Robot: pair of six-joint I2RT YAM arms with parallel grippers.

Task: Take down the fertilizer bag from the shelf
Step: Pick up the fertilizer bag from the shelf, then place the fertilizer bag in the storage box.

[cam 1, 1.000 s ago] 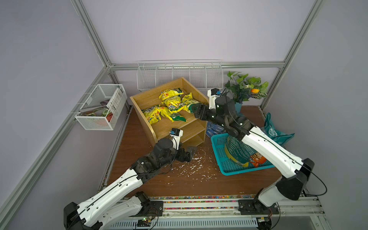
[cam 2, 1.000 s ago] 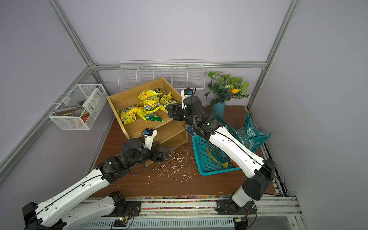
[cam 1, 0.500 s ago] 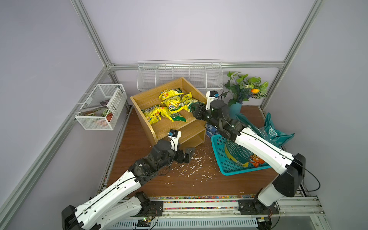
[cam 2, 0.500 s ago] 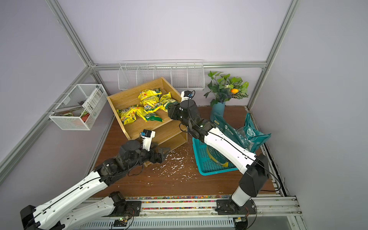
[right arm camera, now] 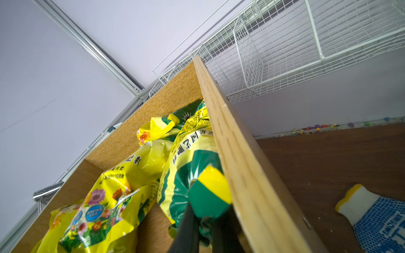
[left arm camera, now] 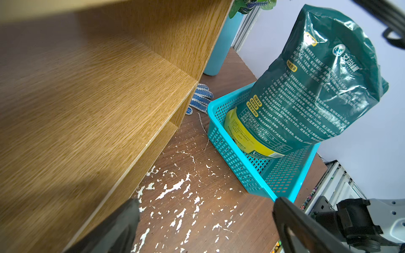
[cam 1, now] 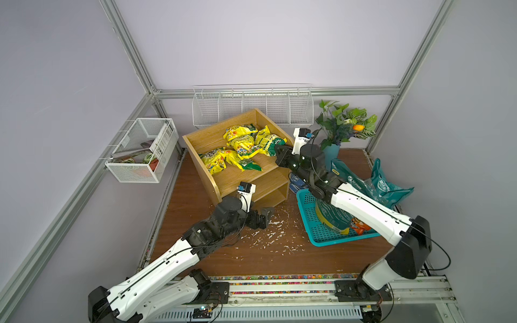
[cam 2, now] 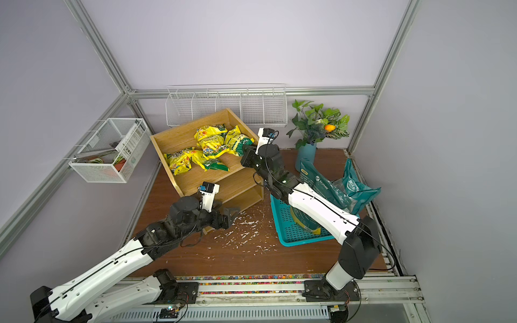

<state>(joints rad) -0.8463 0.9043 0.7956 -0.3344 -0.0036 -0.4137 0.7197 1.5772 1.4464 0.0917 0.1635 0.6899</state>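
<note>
The right gripper (right arm camera: 205, 219) seems clenched on a corner of the crinkled yellow-and-green plastic fertilizer bag (right arm camera: 190, 153), on the top tier of the light oak wooden shelf (cam 1: 251, 179), at its right edge (left gripper (left arm camera: 205, 202) released).

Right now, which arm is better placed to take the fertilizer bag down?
Right. The right end effector is shut on a fertilizer bag on the shelf; the left end effector hangs open, down near the bottom tier.

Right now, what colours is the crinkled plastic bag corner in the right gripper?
Green and yellow; the right gripper pinches that fertilizer bag. Clearest in right wrist view.
</note>
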